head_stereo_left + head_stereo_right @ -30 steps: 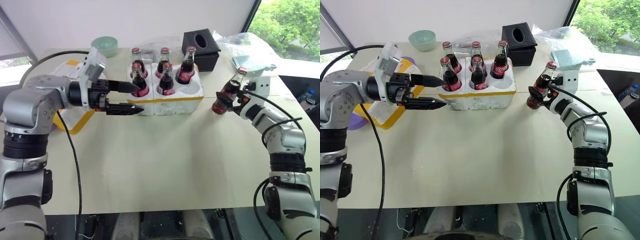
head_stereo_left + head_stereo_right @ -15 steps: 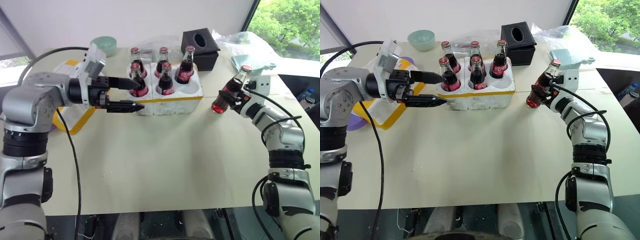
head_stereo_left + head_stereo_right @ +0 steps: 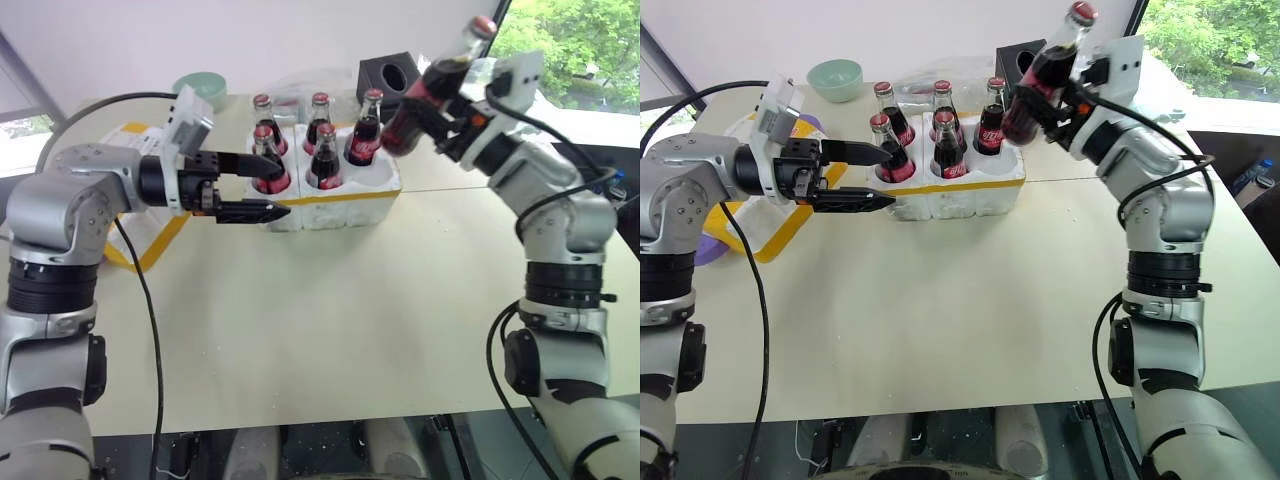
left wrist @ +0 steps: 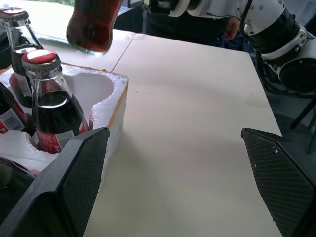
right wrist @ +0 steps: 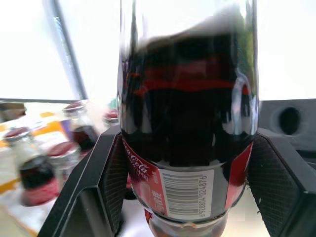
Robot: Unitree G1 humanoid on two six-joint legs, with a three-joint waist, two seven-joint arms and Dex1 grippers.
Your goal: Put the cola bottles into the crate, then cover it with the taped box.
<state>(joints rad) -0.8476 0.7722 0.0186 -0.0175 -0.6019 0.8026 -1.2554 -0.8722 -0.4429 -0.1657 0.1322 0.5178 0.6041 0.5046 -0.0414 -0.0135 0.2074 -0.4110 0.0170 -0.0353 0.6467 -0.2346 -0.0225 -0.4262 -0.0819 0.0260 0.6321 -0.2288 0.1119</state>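
5 cola bottles [image 3: 947, 145] stand in the crate [image 3: 970, 190] near the desk's [image 3: 970, 310] far edge; 1 well empty; right gripper [image 3: 1045, 95] clamps a 6th bottle [image 3: 1040, 70] tilted above the crate's right end; left gripper [image 3: 865, 178] spread beside its left end.

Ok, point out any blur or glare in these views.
Right wrist view: the held bottle is close and mostly sharp, streaked with reflections, against a blown-out white background. Left wrist view: the held bottle's base is blurred at the frame's edge. Eye views: the window greenery is bright; the crate reads clearly.
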